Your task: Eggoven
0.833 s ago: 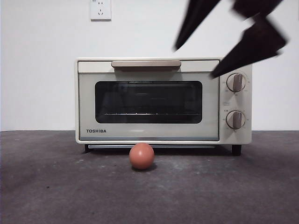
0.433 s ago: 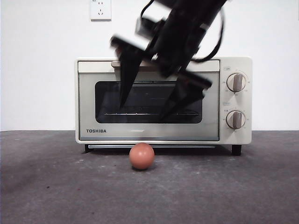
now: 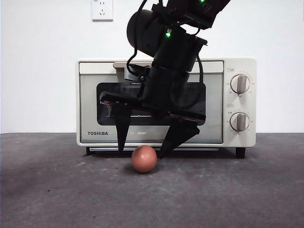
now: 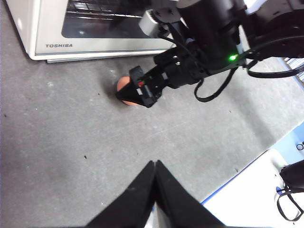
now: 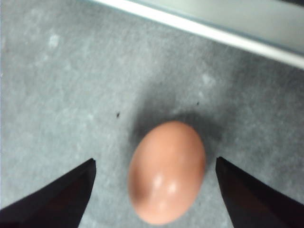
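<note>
The egg (image 5: 167, 172) has a smooth, slightly glossy reddish-brown shell. The toaster oven (image 3: 166, 102) looks like satin cream-painted metal with a dark glossy glass window. The table (image 3: 57, 190) is grey, matt and faintly rough.

Left gripper (image 4: 155, 164) w/ jaws pressed together, hanging over grey table (image 4: 61, 142); right gripper (image 4: 135, 95) down at egg (image 4: 124, 85), partly hiding it; TOSHIBA oven (image 4: 95, 28) just beyond.

Robot test bench: bare white wall (image 3: 42, 71) with socket (image 3: 102, 9) at upper left, grey table (image 3: 57, 190), cabled black arm (image 3: 171, 52).
</note>
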